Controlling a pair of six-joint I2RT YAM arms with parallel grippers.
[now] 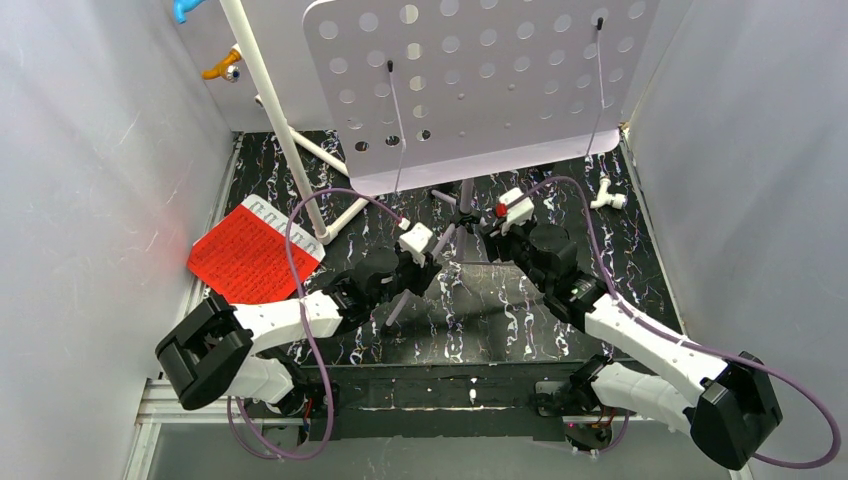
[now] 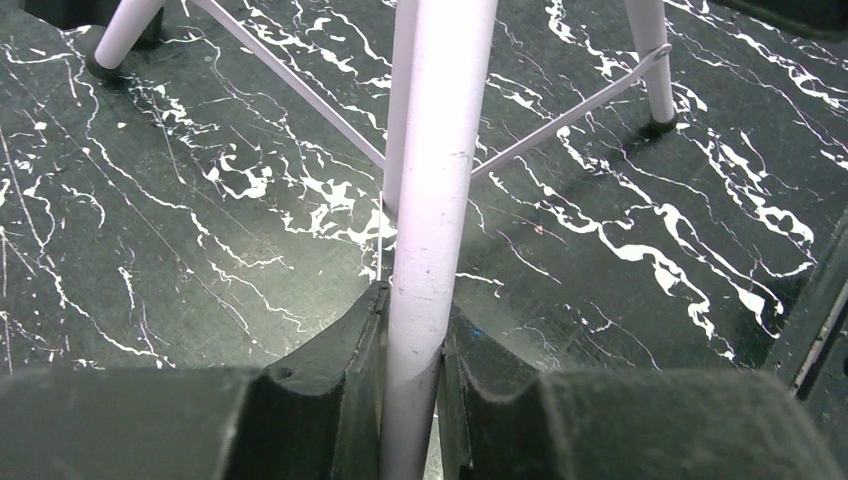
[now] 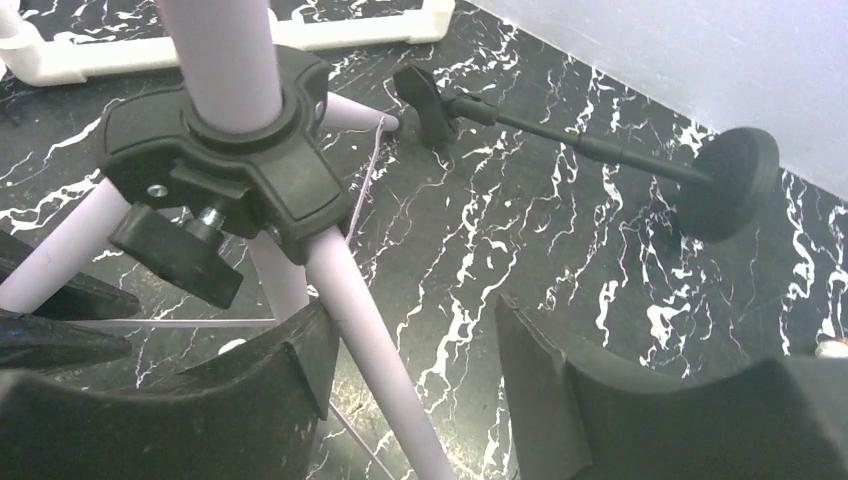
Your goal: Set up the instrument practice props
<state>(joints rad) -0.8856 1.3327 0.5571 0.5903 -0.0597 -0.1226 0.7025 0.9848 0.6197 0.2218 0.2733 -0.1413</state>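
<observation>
The lilac perforated music stand [image 1: 470, 80] stands at the back on tripod legs. My left gripper [image 2: 412, 330] is shut on one lilac leg [image 2: 435, 180], about halfway up, above the black marbled table. My right gripper [image 3: 415, 350] is open below the black tripod hub [image 3: 230, 150]; another lilac leg [image 3: 370, 340] runs between its jaws, against the left finger [image 3: 270, 390]. The small black microphone stand [image 3: 600, 150] lies on its side at the right, round base [image 3: 735, 180] by the wall. The red music sheet [image 1: 255, 252] leans against the wall at the left.
A white PVC pipe frame [image 1: 280, 120] rises at the back left, its base bar [image 3: 330, 35] behind the tripod. A white pipe fitting [image 1: 607, 197] lies at the back right. Orange [image 1: 222, 70] and blue [image 1: 185, 10] clips hang at the top left. White walls enclose both sides.
</observation>
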